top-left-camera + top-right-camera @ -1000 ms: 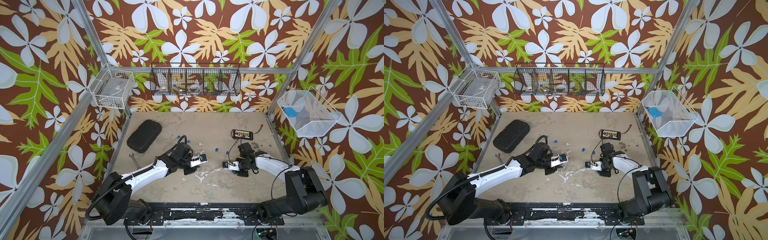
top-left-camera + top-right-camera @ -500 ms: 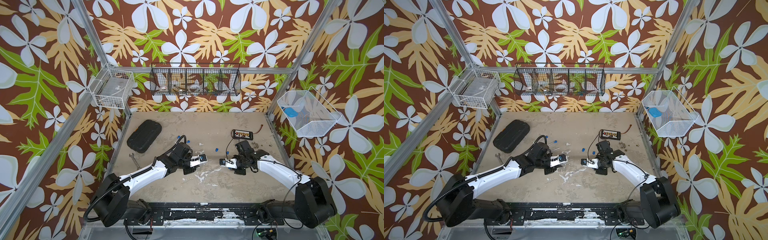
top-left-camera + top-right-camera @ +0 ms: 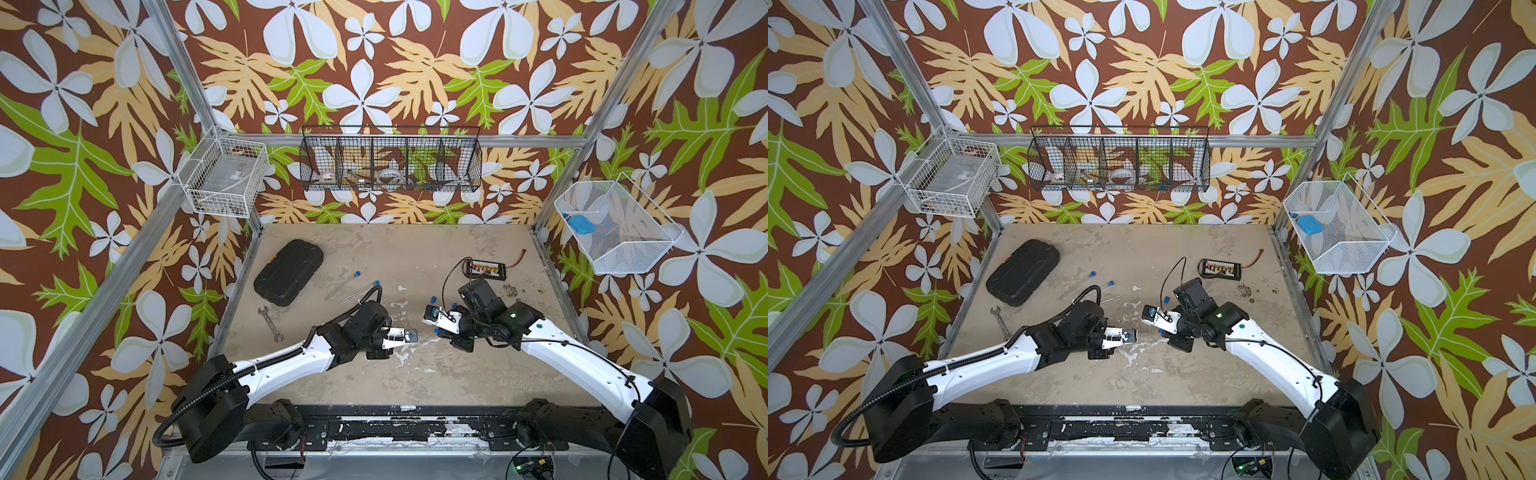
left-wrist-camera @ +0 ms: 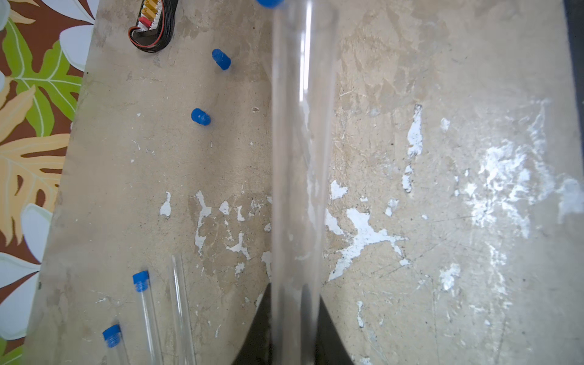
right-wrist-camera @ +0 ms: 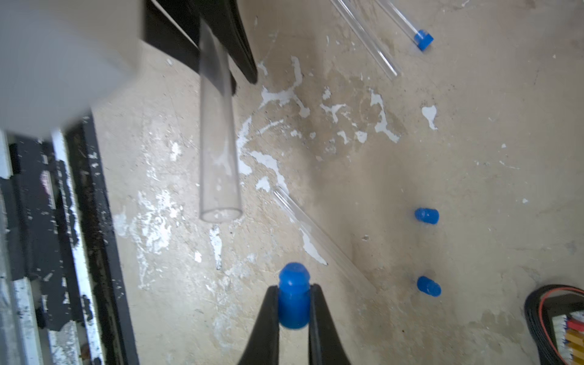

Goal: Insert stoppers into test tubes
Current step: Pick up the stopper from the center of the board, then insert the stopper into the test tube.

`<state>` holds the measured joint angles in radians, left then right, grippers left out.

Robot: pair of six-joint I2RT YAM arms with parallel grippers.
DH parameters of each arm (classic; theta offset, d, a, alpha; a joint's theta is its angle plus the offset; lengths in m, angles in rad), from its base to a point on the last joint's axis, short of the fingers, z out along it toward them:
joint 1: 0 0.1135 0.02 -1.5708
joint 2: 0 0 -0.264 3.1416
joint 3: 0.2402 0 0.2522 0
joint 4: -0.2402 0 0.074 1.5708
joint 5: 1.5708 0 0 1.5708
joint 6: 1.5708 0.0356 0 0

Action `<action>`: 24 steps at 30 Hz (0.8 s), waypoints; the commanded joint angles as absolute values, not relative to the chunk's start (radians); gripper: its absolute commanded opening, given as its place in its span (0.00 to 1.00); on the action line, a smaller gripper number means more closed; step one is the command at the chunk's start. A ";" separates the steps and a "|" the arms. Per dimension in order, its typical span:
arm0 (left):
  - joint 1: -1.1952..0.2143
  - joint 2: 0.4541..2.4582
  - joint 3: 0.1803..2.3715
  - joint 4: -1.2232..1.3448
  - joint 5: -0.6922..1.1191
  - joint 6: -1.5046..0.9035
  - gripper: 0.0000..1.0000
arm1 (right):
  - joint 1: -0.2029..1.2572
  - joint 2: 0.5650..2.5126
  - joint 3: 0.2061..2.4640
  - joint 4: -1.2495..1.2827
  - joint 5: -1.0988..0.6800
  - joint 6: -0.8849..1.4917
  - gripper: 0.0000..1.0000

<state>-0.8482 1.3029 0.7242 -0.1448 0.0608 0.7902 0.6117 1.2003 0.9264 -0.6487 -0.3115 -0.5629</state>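
My left gripper (image 4: pixel 294 292) is shut on a clear test tube (image 4: pixel 301 142) that sticks straight out from its jaws. In the right wrist view this tube (image 5: pixel 218 142) hangs above the table with its open mouth turned towards my right gripper (image 5: pixel 294 287). That gripper is shut on a blue stopper (image 5: pixel 294 305), a short gap away from the mouth. In both top views the left gripper (image 3: pixel 409 336) and right gripper (image 3: pixel 430 311) face each other at mid-table. Two loose stoppers (image 5: pixel 426 215) (image 5: pixel 428 286) lie on the table. Two stoppered tubes (image 4: pixel 140 279) (image 4: pixel 111 335) and a bare tube (image 4: pixel 181 309) lie together; another bare tube (image 5: pixel 316 234) lies below the grippers.
A black case (image 3: pixel 289 272) and a grey wrench (image 3: pixel 270 324) lie at the table's left. A connector board with wires (image 3: pixel 485 268) sits at the back right. Wire baskets (image 3: pixel 390 160) hang on the walls above the table.
The right arm has swung left and much higher, bringing its gripper with the stopper close to the left gripper's tube. The left arm has shifted slightly towards the front and its gripper has tilted.
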 commanded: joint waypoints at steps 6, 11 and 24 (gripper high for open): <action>-0.874 1.306 0.720 -0.087 -0.045 0.823 0.00 | 0.656 1.222 0.954 -0.674 -0.348 -0.502 0.02; -0.883 1.303 0.710 -0.083 -0.054 0.831 0.00 | 0.670 1.239 0.972 -0.658 -0.356 -0.493 0.02; -0.891 1.299 0.713 -0.081 -0.035 0.825 0.00 | 0.677 1.255 0.986 -0.653 -0.360 -0.486 0.02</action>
<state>-0.8871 1.3056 0.7124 -0.1059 -0.0525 0.8246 0.6739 1.2510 0.9817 -0.6586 -0.3408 -0.4980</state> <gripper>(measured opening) 0.169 0.129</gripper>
